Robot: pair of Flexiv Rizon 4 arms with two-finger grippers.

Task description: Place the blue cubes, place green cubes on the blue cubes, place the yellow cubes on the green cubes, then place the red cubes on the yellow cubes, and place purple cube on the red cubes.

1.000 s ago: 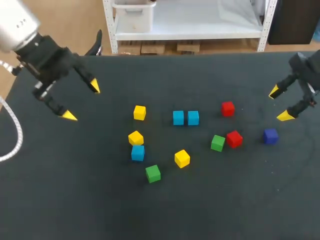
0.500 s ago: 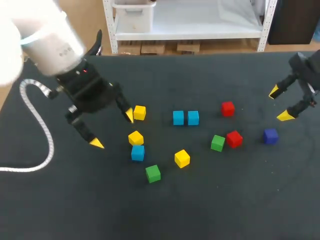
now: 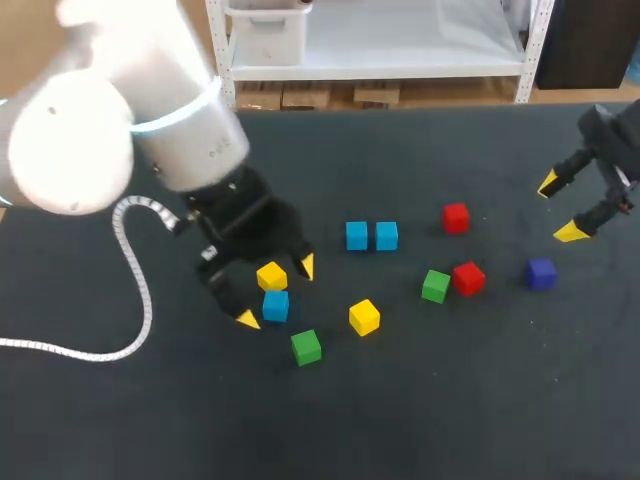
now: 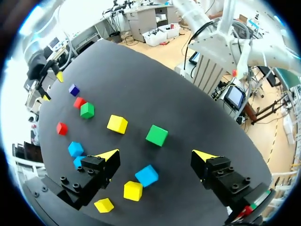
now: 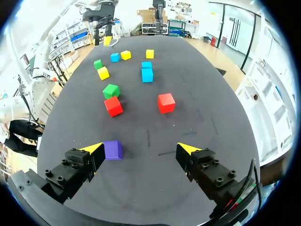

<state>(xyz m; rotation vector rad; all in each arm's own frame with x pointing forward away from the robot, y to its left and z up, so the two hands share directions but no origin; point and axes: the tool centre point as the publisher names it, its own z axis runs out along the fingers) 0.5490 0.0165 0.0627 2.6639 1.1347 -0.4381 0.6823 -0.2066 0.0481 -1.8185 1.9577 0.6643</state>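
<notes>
My left gripper [image 3: 276,292] hangs open over a blue cube [image 3: 276,305] and a yellow cube [image 3: 271,275]; in the left wrist view the blue cube [image 4: 147,175] and the yellow cube [image 4: 133,190] lie between its fingers, under the gripper [image 4: 155,155]. Two blue cubes [image 3: 357,236] sit side by side at mid-table. A green cube [image 3: 306,347] and another yellow cube [image 3: 364,317] lie nearer the front. To the right are a red cube [image 3: 456,217], a green cube [image 3: 435,286] touching a red one [image 3: 468,277], and the purple cube [image 3: 541,272]. My right gripper [image 3: 560,208] hovers open at the far right, the purple cube [image 5: 113,149] beside one finger.
A third yellow cube [image 4: 104,205] lies behind the left gripper, hidden under the arm in the head view. The left arm's white cable [image 3: 135,290] trails over the table's left side. Bare dark tabletop [image 3: 450,400] stretches along the front.
My left arm has swung from the far left toward the middle and come down over the blue and yellow cubes. The right arm and all cubes have stayed put.
</notes>
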